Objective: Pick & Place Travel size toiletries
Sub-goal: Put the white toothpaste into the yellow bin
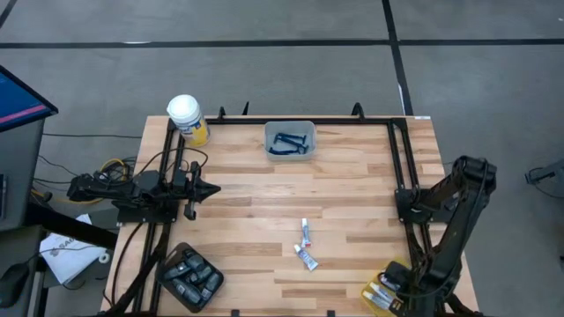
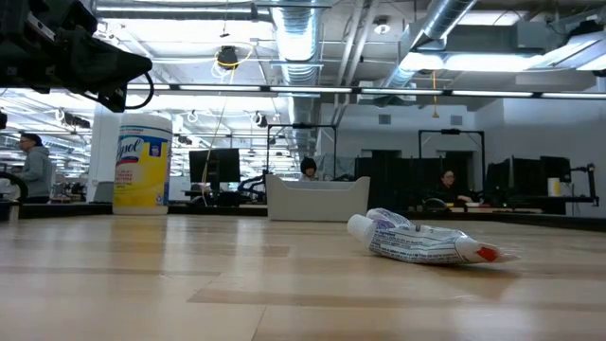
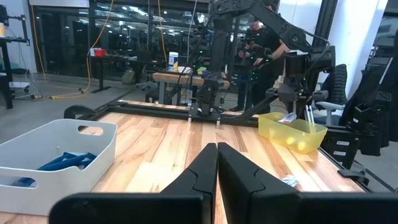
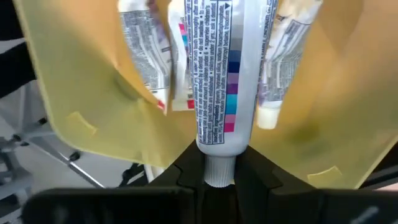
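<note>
My right gripper (image 4: 219, 167) hangs over the yellow bin (image 1: 377, 298) at the table's near right corner, shut on a white tube (image 4: 217, 68) with coloured squares. Other white tubes (image 4: 140, 59) lie in that bin. Two white tubes (image 1: 306, 232) (image 1: 307, 258) lie flat on the table's middle near side; the low view shows one tube (image 2: 417, 242) on its side. Blue razors (image 1: 291, 143) lie in the white bin (image 1: 270, 132) at the far edge. Dark pods (image 1: 191, 276) fill a black tray at the near left. My left gripper (image 3: 217, 149) waits shut at the left edge. My right gripper pinches the tube at its cap end (image 4: 217, 163) between its two fingers. The fingers come from above, pointing steeply down, and the tube runs on in line with them. Its body reaches down into the yellow bin among the other tubes; whether it touches the bottom I cannot tell.
A yellow jar with a white lid (image 1: 188, 117) stands at the far left corner. A black frame (image 1: 398, 167) runs along the table's edges. Bare wood lies between the white bin and the two loose tubes. People sit at desks in the room beyond.
</note>
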